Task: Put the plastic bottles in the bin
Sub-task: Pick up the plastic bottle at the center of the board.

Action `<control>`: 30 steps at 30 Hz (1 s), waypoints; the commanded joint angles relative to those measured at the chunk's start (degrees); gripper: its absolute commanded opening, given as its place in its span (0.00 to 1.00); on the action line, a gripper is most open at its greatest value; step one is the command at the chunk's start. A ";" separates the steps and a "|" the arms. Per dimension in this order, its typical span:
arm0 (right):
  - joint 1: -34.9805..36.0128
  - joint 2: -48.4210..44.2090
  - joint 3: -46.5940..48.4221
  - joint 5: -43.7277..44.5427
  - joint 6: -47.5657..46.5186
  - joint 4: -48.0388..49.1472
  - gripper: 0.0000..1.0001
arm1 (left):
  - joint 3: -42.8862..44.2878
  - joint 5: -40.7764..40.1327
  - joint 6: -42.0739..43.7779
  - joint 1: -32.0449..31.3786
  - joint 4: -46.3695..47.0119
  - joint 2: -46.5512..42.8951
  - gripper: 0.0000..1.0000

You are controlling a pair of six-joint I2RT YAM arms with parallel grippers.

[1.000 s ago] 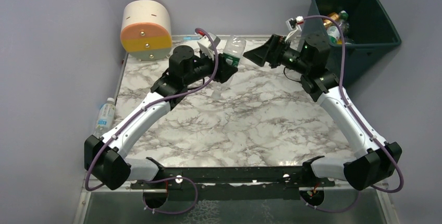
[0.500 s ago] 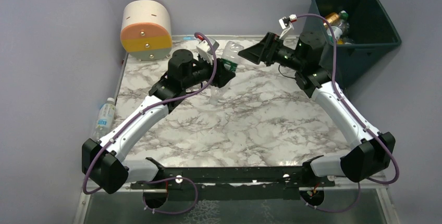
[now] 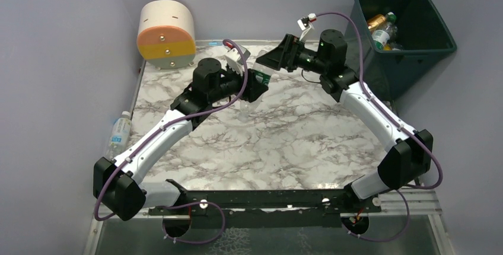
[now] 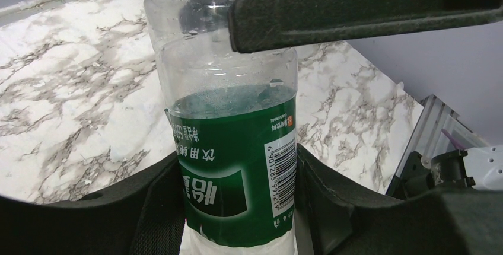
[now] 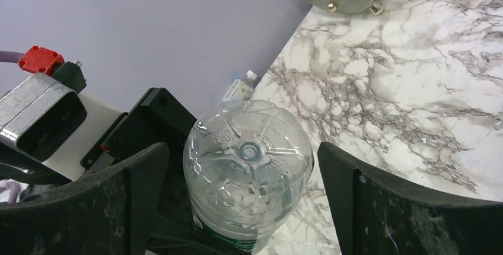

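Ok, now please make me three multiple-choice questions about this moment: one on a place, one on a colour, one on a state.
1. Where does the bin stand?
A) in the far right corner
B) in the near left corner
C) between the arm bases

2. What colour is the label of the bottle in the left gripper?
A) red
B) green
C) blue

3. How is the right gripper?
A) shut on the bottle
B) open, one finger on each side of the bottle's base
C) open, inside the bin

Key:
1 A: the top view shows it at the far right.
2 B: the left wrist view shows a green label.
3 B: the right wrist view shows gaps between the base and both fingers.
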 commanded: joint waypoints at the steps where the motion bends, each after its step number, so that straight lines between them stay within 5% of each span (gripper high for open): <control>1: 1.07 1.45 2.56 -0.83 -0.50 2.22 0.99 | -0.21 0.15 -0.13 -0.32 0.37 -0.64 0.59; 5: 1.39 2.28 2.73 -0.90 -0.42 2.73 0.96 | -0.21 0.14 -0.13 -0.32 0.37 -0.61 0.59; 12: 1.39 3.10 2.37 -0.97 -0.46 3.46 0.74 | -0.13 0.01 0.04 -0.39 0.23 -0.50 0.60; 18: 1.33 3.38 2.04 -0.88 -0.41 3.85 0.60 | 0.51 -0.93 0.22 -0.39 -0.89 0.00 0.70; 21: 1.40 3.39 1.85 -0.80 -0.41 3.95 0.58 | 0.75 -1.60 0.22 -0.43 -1.16 0.01 0.75; 24: 1.40 3.30 1.62 -0.43 -0.58 3.87 0.58 | 1.05 -2.32 0.23 -0.39 -1.57 0.02 0.97; 30: 1.39 3.29 1.57 0.46 -1.10 3.37 0.57 | 2.41 -3.69 1.07 -0.45 -3.39 -0.07 0.99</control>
